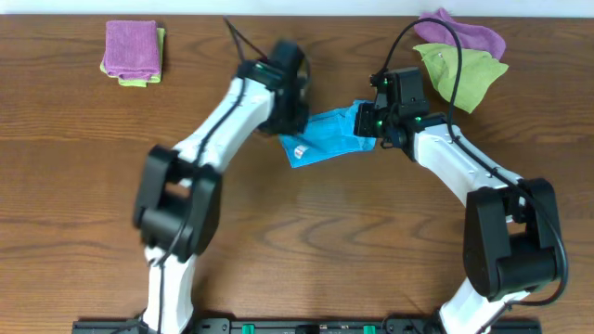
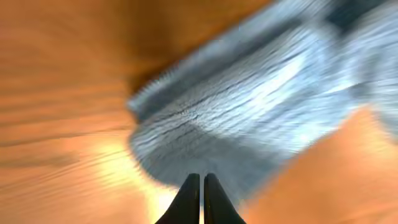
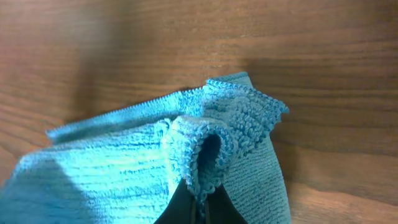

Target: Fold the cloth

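The sky-blue cloth (image 1: 325, 134) lies bunched at the middle of the wooden table, its small white tag (image 1: 299, 148) at the near left edge. My right gripper (image 1: 369, 126) holds its right corner. In the right wrist view the gripper (image 3: 200, 200) is shut on a rolled fold of the cloth (image 3: 112, 174). My left gripper (image 1: 291, 119) is at the cloth's left end and looks motion-blurred. In the left wrist view it (image 2: 201, 179) is shut with nothing seen between the fingers, and the blurred cloth (image 2: 249, 106) lies just ahead.
A folded purple cloth (image 1: 132, 46) on a yellow-green one sits at the far left. At the far right, a loose purple cloth (image 1: 464, 35) and a yellow-green cloth (image 1: 464, 76) lie under the right arm's cable.
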`<move>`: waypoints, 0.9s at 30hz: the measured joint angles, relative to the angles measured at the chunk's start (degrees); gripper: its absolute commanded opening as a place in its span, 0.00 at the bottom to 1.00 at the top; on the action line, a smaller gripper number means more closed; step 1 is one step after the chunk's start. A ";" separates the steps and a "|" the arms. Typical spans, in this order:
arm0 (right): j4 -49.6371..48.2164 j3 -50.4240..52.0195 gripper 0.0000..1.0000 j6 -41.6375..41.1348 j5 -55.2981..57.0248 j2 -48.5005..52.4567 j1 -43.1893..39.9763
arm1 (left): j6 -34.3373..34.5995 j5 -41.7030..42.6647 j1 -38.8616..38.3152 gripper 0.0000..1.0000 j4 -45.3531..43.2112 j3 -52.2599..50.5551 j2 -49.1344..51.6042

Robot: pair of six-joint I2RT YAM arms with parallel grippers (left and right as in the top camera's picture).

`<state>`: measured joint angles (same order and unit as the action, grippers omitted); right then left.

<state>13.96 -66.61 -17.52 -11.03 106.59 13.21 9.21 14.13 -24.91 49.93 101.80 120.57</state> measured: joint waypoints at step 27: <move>-6.99 -0.11 0.02 14.75 9.44 -0.22 17.68 | -0.02 -21.62 0.07 0.06 14.71 0.04 -40.13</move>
<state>6.96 -66.72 -2.76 -1.58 106.37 30.89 9.19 -7.49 -24.84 64.64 101.84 80.44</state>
